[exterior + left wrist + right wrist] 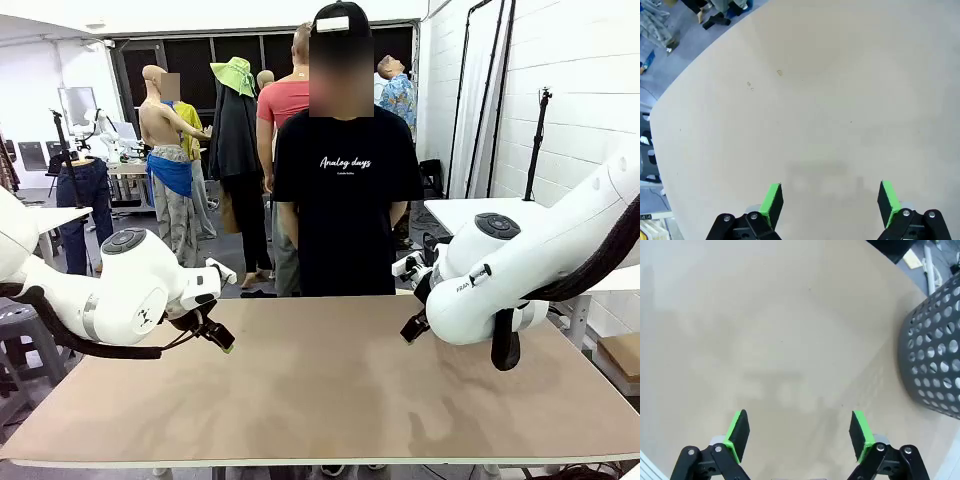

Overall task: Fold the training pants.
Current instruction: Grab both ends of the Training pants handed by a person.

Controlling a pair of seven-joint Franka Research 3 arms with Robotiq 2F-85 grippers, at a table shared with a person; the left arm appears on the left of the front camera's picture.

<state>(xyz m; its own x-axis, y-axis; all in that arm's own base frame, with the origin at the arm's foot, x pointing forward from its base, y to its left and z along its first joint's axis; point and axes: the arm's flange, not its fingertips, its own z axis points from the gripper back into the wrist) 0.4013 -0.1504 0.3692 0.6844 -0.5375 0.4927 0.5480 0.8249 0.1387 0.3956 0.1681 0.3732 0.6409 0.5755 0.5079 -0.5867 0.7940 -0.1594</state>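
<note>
- Table [320, 400]: tan top, faint pale smudges across the middle; a few small specks show on it in the left wrist view.
- Left gripper [222, 340]: hangs over the left part of the table, toward the far edge, fingers angled down and toward the middle. From its wrist camera [830, 192] the jaws stand wide, with nothing between the green pads [772, 197]. It is clear of the surface, and a soft shadow lies on the table ahead of it.
- Right gripper [410, 330]: hangs over the right part of the table, near the far edge, pointing down and toward the middle. From its wrist camera [800, 422] the jaws are likewise wide and hold nothing. Only bare tabletop lies between the fingers [738, 432].
- Pants: their place cannot be told. A scrap of grey cloth [652, 22] lies past the table corner in the left wrist view, too small to identify.
- Bin [932, 355]: dark grey, perforated with round holes, stands on the table, at its edge.
- Person [345, 190]: black printed T-shirt, stands at the far side, centred between the arms.
</note>
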